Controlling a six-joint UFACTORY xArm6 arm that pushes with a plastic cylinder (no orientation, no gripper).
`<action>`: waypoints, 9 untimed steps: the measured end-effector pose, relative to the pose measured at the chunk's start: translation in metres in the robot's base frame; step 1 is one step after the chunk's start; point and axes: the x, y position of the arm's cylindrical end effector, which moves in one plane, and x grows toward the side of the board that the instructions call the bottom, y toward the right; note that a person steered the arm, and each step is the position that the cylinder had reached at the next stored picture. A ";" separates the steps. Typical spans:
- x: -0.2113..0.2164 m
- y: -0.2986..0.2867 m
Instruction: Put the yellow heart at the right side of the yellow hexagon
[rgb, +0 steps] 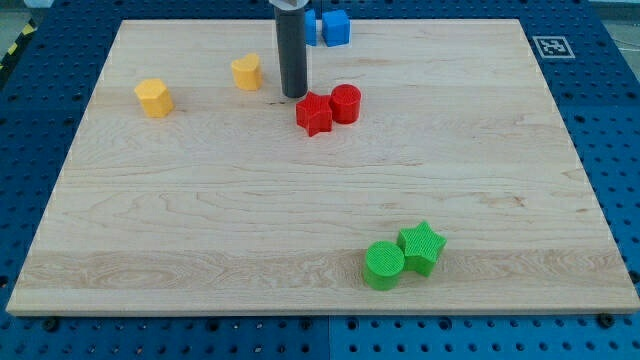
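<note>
My tip (294, 94) is a plain rod end with no jaws to part or close, resting on the board just at 3 o'clock of the yellow heart (247, 72) and not quite touching it. The heart sits near the view's top, with the yellow hexagon (154, 98) off at its 8 o'clock, apart from it. So the heart already lies to the hexagon's right, but with a gap between them; I judge the step in hand is closing that gap. The next move calls for a push from the heart's 2 o'clock side toward 8 o'clock, stopping beside the hexagon. The red star (314, 114) and red cylinder (345, 103) touch at my tip's 4 o'clock. A blue cube (335, 27) lies at 1 o'clock; the green cylinder (383, 264) and green star (421, 247) are far at 5 o'clock.
</note>
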 end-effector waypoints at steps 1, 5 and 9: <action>0.000 0.000; -0.051 -0.027; -0.019 -0.070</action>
